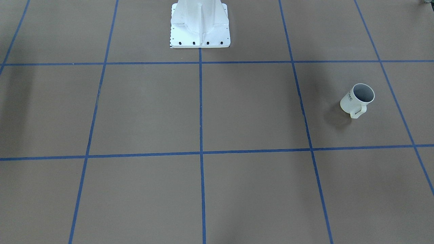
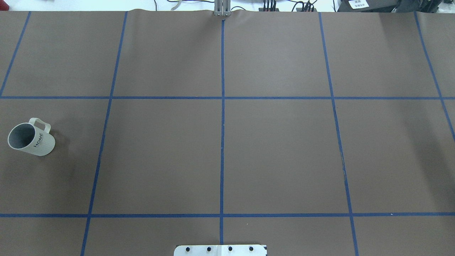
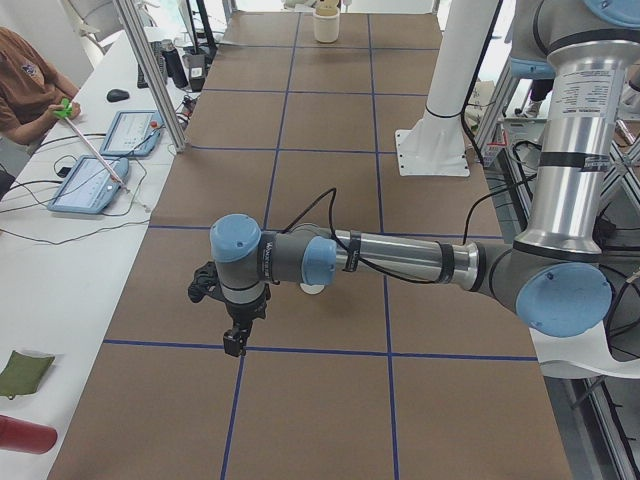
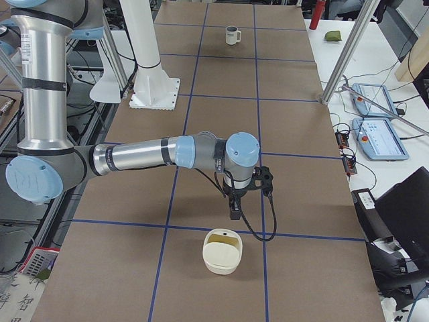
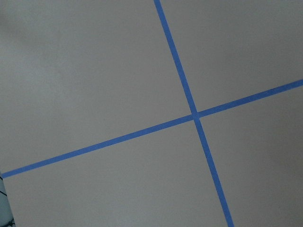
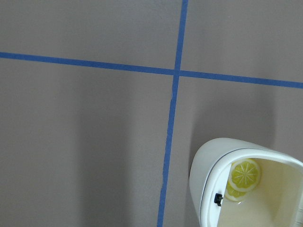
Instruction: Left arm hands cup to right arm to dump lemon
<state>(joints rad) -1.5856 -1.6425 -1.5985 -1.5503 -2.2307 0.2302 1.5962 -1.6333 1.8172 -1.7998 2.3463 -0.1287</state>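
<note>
1 cup [image 2: 37,141], 1 cream tub [image 4: 221,258] w/ 2 lemon slices [image 6: 244,173], 2 tablets [image 3: 128,132], 2 arms: L arm [image 3: 400,258], R arm [image 4: 134,155]

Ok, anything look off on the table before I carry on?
One thing: lemon slices already lie in the cream tub seen in the right wrist view, while the cup, upright at the robot's left, shows only grey inside. Nothing looks spilled or tipped.

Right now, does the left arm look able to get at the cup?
Probably yes. The cup stands alone at the table's left end, nothing around it, and the left arm reaches over that end, its tool hanging close by.
</note>
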